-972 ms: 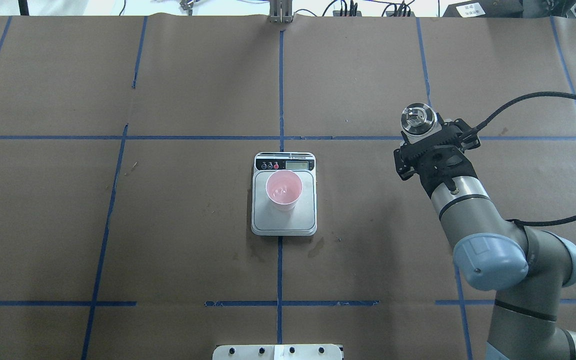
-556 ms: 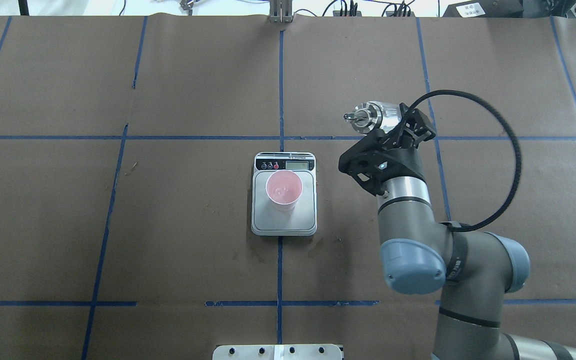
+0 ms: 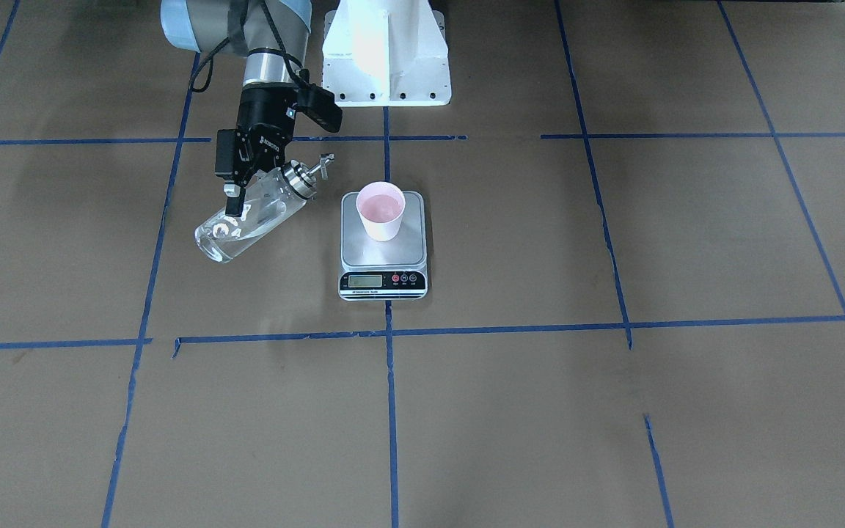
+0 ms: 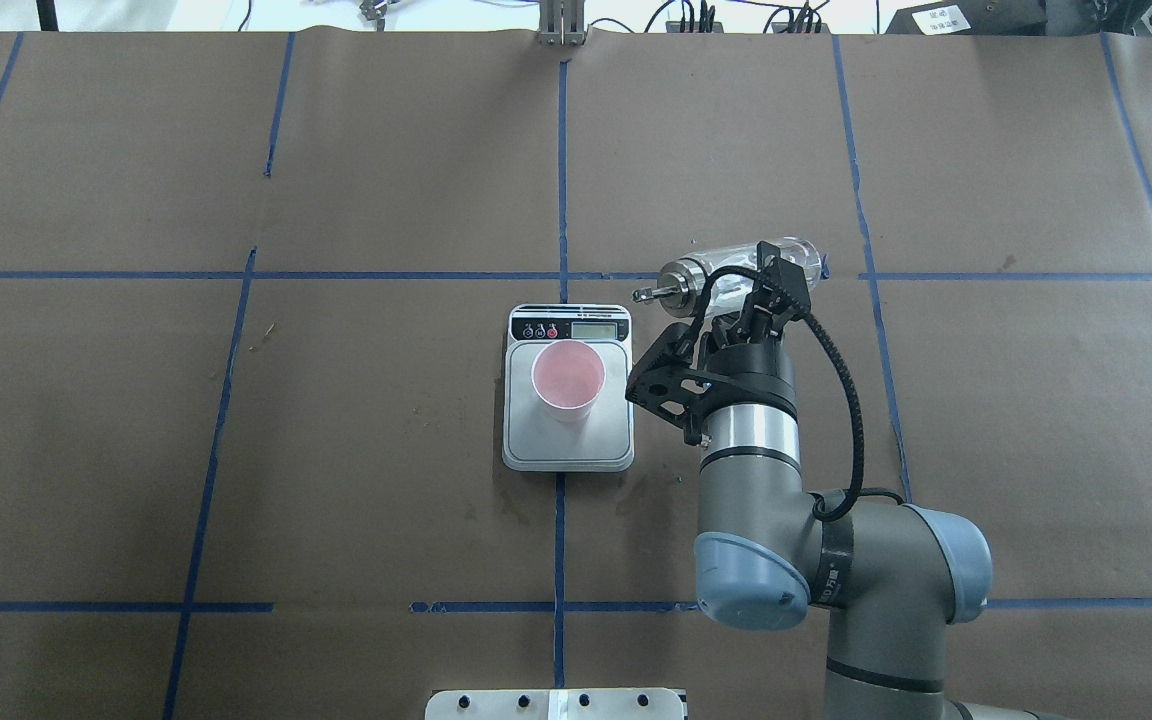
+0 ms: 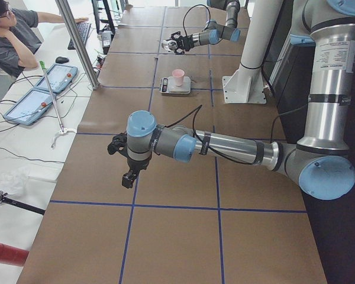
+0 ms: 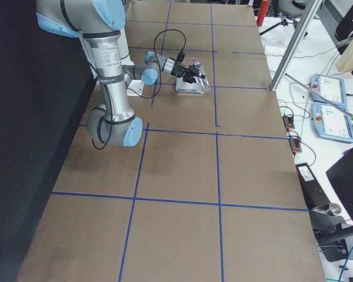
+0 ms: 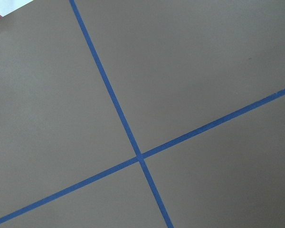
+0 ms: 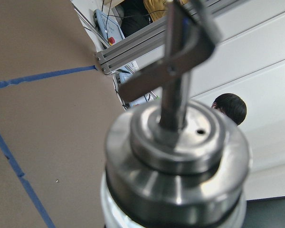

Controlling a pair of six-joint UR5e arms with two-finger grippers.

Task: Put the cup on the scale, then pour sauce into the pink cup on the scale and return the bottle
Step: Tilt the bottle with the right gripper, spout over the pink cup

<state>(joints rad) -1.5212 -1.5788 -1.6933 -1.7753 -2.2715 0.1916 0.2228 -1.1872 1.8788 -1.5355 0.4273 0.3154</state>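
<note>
Count: one cup, one scale, one bottle, two arms.

There is a single pink cup [image 3: 381, 211] and a single scale [image 3: 364, 253]; the scale has one display [image 3: 364, 280] and three small round buttons [image 3: 404, 278]. The one glass bottle [image 3: 261, 209] has one silver cap [image 3: 298, 180] and one thin spout [image 3: 322, 163]. Two robot arms are in sight, the right arm [image 4: 751, 470] and the left arm [image 5: 225, 145], each with one gripper: the right gripper [image 4: 774, 270] and the left gripper [image 5: 129, 177], two in all. One white pedestal [image 3: 386, 51] is on the table. At the side bench there is one person [image 5: 12, 38] and two blue-framed tablets [image 5: 56, 77].
</note>
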